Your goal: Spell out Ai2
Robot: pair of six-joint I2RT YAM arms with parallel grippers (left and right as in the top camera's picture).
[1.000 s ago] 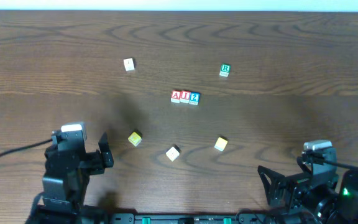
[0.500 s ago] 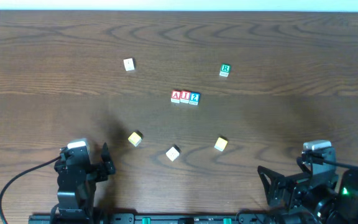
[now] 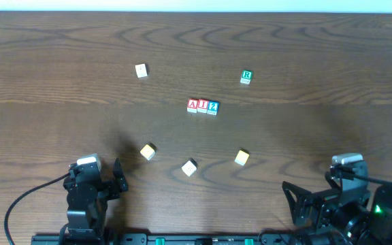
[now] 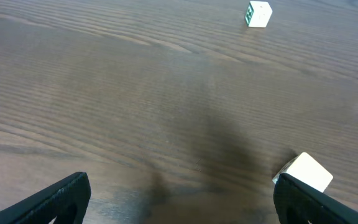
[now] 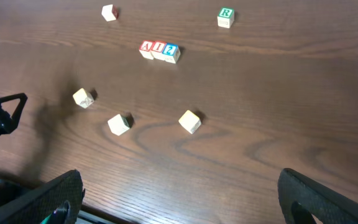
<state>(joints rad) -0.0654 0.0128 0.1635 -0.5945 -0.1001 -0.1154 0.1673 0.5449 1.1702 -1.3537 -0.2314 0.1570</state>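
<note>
Three letter blocks stand side by side mid-table: a red A, a red I and a blue 2. The row also shows in the right wrist view, with the A, the I and the 2. My left gripper is open and empty at the near left edge, far from the row. In its own view the left gripper has a cream block just beside its right finger. My right gripper is open and empty at the near right; the right wrist view shows bare wood between its fingers.
Loose blocks lie around the row: a white one far left, a green R far right, a yellow one, a white one and a yellow one nearer me. A green-marked block lies far ahead of the left gripper.
The left arm has drawn back toward the near table edge and settled lower. The right arm and all blocks have not moved.
</note>
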